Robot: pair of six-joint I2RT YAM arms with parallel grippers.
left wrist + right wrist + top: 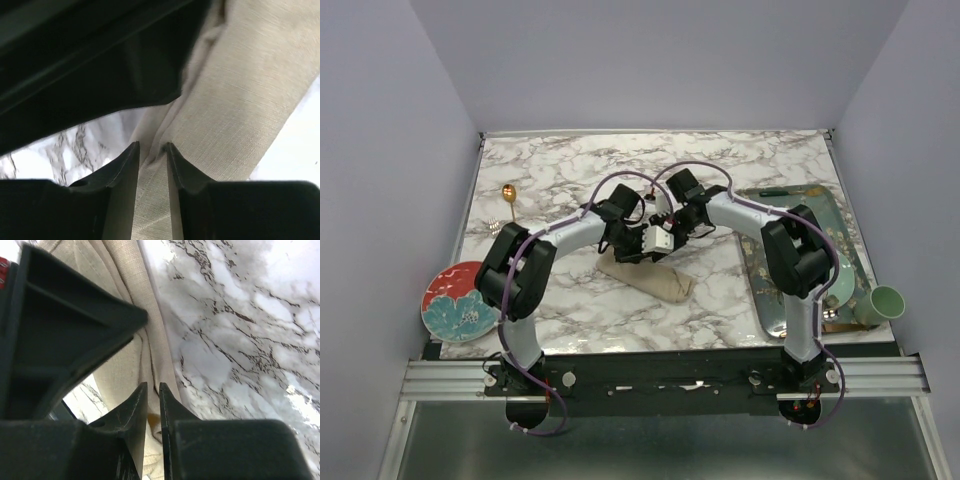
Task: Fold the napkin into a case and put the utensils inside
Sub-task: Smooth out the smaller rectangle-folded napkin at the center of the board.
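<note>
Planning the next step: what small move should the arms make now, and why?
Probably lift the left gripper and right gripper off the napkin: their jaws stand slightly apart over the folded cloth, and the spoon lies far off to the left.

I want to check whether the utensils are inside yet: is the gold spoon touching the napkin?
Apart. The top view shows the gold spoon lying at the far left, with a wide stretch of bare tabletop between it and the napkin.

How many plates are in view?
2: a red plate at the near left, and a pale green plate on the tray at right, partly hidden by the right arm.
</note>
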